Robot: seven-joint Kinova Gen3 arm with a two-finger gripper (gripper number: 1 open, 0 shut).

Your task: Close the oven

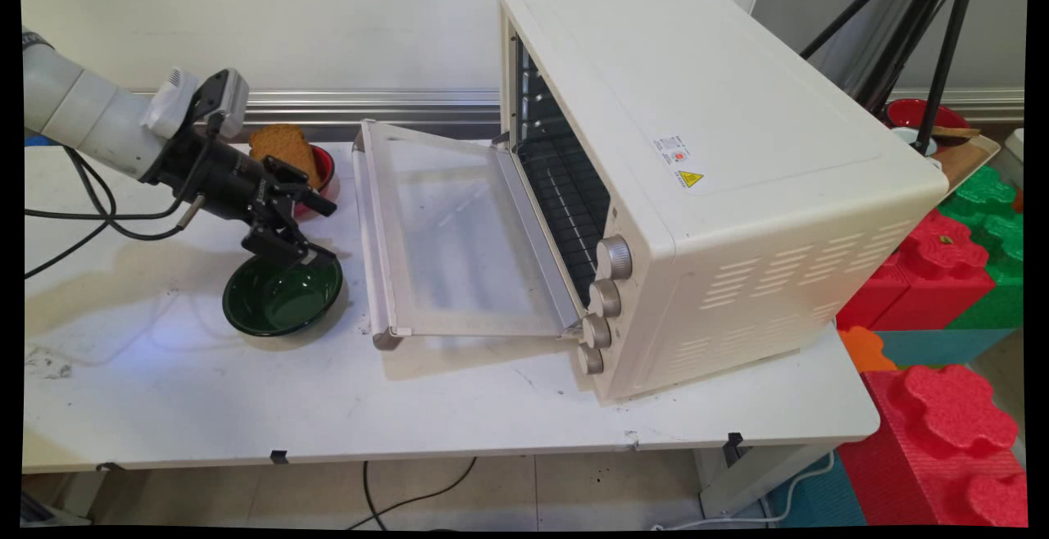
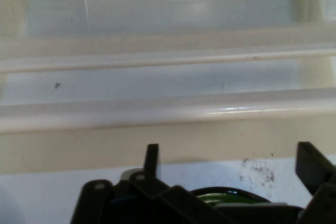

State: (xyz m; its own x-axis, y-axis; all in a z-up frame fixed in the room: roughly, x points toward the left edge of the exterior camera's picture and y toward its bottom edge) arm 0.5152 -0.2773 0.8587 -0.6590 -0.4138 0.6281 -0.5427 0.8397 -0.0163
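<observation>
The green bowl (image 1: pixel 283 299) left of the middle looks smooth and shiny, like glazed china. The big oven (image 1: pixel 705 170) on the right has a smooth cream painted metal shell, shiny metal knobs (image 1: pixel 613 258) and a clear glass door (image 1: pixel 447 236). The white table (image 1: pixel 246 391) is matt with dirty scuffs, and the gripper (image 1: pixel 315 232) looks like dull black plastic.

A: What blocks the pincer (image 1: pixel 315 228)?
B: The lowered oven door (image 1: pixel 451 236) lies just to its right, the green bowl (image 1: pixel 283 297) directly beneath, the red bowl (image 1: pixel 324 170) with bread (image 1: pixel 283 150) behind.
A: Open room?
B: Bare tabletop (image 1: pixel 147 367) toward the near edge.
</observation>
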